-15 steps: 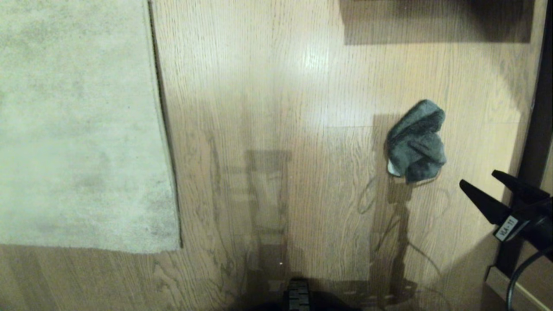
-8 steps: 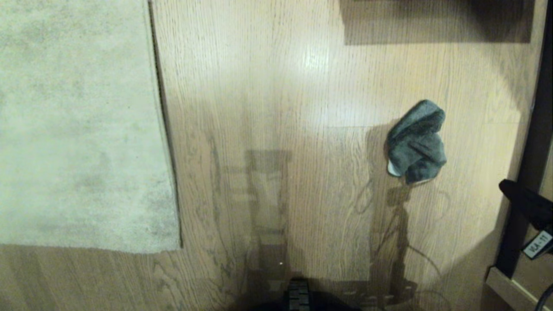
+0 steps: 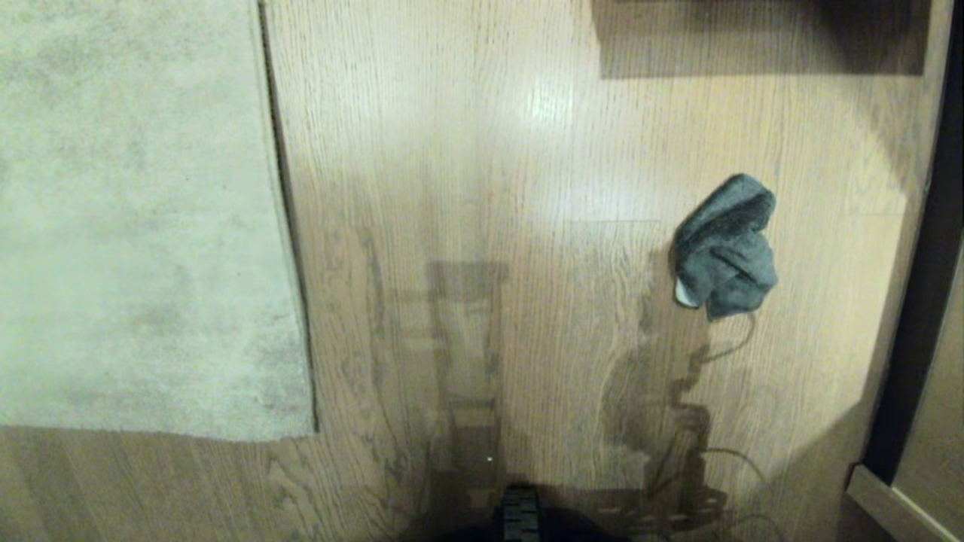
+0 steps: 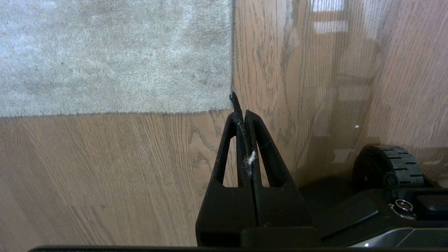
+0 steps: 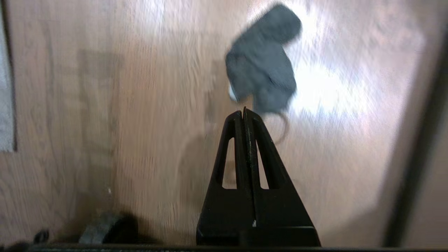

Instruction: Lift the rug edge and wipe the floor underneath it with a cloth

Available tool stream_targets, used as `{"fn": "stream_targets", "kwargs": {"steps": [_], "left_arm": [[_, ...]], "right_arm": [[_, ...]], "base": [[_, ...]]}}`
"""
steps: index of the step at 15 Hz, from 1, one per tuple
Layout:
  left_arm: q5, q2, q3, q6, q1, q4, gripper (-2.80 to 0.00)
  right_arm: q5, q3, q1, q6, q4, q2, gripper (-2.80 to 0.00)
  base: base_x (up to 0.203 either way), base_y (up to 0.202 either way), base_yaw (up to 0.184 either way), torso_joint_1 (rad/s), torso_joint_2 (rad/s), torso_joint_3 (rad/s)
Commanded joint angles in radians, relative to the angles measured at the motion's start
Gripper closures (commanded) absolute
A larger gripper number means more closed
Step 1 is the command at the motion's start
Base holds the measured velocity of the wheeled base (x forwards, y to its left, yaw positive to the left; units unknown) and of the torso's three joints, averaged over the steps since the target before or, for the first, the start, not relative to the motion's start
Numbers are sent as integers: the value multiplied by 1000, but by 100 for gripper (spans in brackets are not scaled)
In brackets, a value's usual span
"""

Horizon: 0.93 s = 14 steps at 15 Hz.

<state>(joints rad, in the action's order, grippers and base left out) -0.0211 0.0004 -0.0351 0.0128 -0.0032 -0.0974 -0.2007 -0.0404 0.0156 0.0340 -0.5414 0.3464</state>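
Right end effector (image 5: pixel 244 113): fingers pressed together, empty, above the floor (image 3: pixel 482 150) near the cloth (image 3: pixel 724 247). Left end effector (image 4: pixel 241 112): likewise closed, empty, near the rug corner (image 4: pixel 217 101). Cloth lies crumpled, well apart from the rug.

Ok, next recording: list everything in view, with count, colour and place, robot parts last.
Pale beige-grey short-pile rug: one, lying flat, head view's left.
Light brown glossy wood-grain floor: fills the rest.
Small crumpled dark grey cloth: one, on the floor, right of centre.
Dark upright strip: one, far right edge.
Black base wheel: one, near the robot.
Left gripper: black, shut, near the rug corner.
Right gripper: black, shut, empty, above the floor short of the cloth.
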Motion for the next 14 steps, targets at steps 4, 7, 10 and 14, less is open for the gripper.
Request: {"fn": "stream_targets", "kwargs": {"steps": [4,7,10,14], "left_arm": [[0,0,0,1,0,-1,0],[0,0,0,0,-1,-1,0],[0,0,0,0,0,-1,0],[0,0,0,1,0,-1,0]], "right_arm": [[177,38,-13,20,428,-346,0],[219,40,-13,11,528,-346,0],[219,40,-14,6,528,-346,0],[219,40,-13,6,529,-346,0]], "base": [[0,0,0,0,0,0],[0,0,0,0,0,0],[0,0,0,0,0,0],[0,0,0,0,0,0]]}}
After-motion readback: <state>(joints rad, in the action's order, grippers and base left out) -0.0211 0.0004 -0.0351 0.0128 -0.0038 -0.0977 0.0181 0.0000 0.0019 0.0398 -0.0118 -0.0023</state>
